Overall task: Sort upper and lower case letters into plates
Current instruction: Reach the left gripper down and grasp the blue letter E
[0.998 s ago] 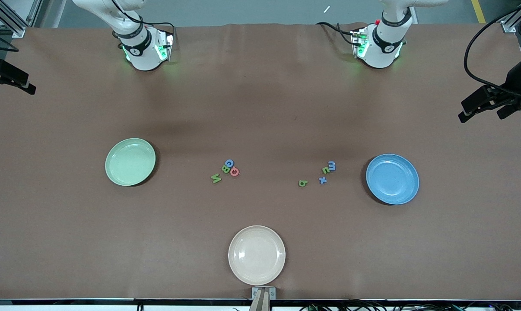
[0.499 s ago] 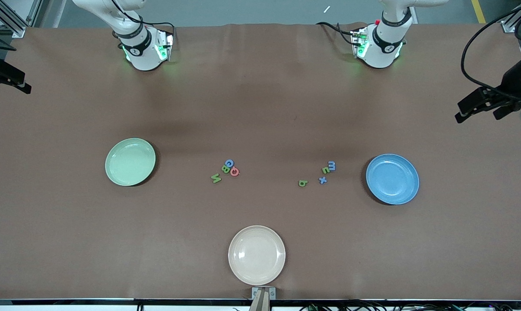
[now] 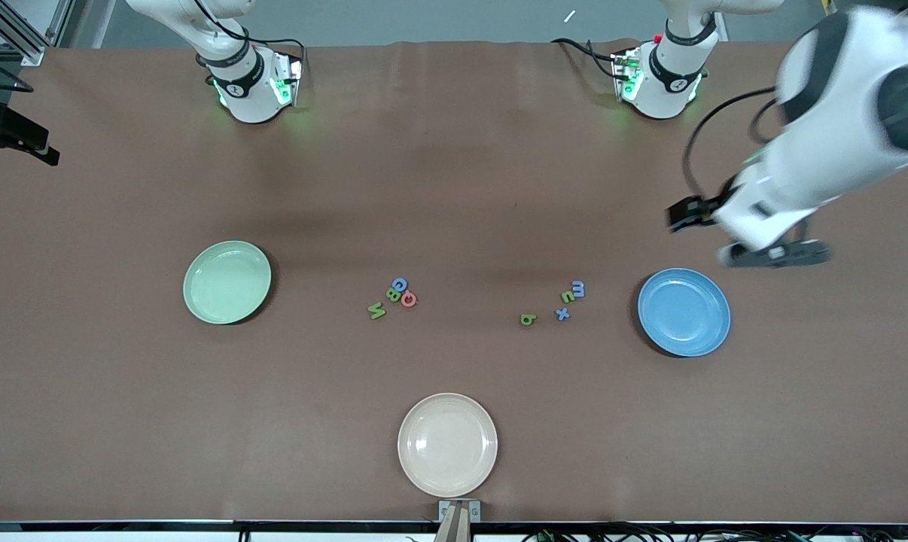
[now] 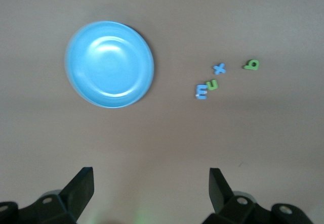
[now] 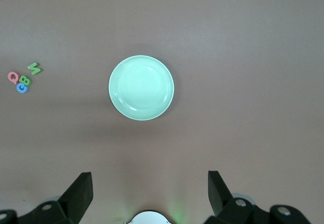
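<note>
Nearest the table's front edge sits a cream plate (image 3: 447, 444); mid-table, eight letters (image 3: 397, 295) lie unsorted between empty green plate (image 3: 227, 281) and blue plate (image 3: 684, 312); left gripper (image 4: 152, 193) hangs spread beside blue; right gripper (image 5: 149, 193), spread, waits above green.

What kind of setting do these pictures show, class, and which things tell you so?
Probably a robotics lab bench. Two arm bases are bolted along one edge of a brown-covered table; toy letters and a blue plate are laid out as a sorting exercise, and the left pincer hangs open above it.
</note>
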Available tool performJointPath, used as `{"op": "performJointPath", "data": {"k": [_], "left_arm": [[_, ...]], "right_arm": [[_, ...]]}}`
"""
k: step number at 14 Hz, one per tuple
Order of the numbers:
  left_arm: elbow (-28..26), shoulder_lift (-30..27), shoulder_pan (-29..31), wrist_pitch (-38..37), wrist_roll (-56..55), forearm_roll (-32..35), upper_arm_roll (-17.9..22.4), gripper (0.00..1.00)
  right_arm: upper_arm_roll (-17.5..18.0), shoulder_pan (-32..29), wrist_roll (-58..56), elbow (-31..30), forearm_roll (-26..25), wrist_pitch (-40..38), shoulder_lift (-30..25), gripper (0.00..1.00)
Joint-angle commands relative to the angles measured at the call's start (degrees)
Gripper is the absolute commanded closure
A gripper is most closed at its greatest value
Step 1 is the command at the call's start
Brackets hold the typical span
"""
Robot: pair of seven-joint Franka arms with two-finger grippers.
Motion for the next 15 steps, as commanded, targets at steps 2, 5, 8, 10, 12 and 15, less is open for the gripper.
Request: {"op": "performJointPath", "data": {"k": [2,5,8,10,12,15], "left_arm": [[-11.2,0.5,-4.3,13.6,-5.0,0.6,-0.1,0.0],[-19.4,1.5,-6.4,24.7,-5.7,0.6,-0.3,0.0],[-25.5,2.8,-7.5,32.0,-5.7,0.7,-0.8,0.0],[-29.3,4.0,-8.8,39.5,-5.9,0.7,-1.0,0.0],[-31.7,5.4,-9.5,45.7,-6.0,0.7,-1.1,0.0],[-32.8,8.9,-9.9,49.9,-5.9,0.9,-1.0,0.0]], "right_arm": [[-0.2,-0.4,-2.1,-1.7,0.8,1.1,-1.6,0.0],[-0.3,-0.5,-2.2,-1.7,0.8,1.0,-1.6,0.0],[-0.3,-0.5,-2.2,-1.7,0.8,0.9,-1.6,0.0],[-0.3,-0.5,-2.1,-1.2,0.7,0.5,-1.5,0.0],[-0.3,-0.5,-1.9,0.0,0.6,0.4,-1.2,0.0],[-0.4,-0.9,-1.4,0.8,0.2,-0.2,0.0,0.0]]}}
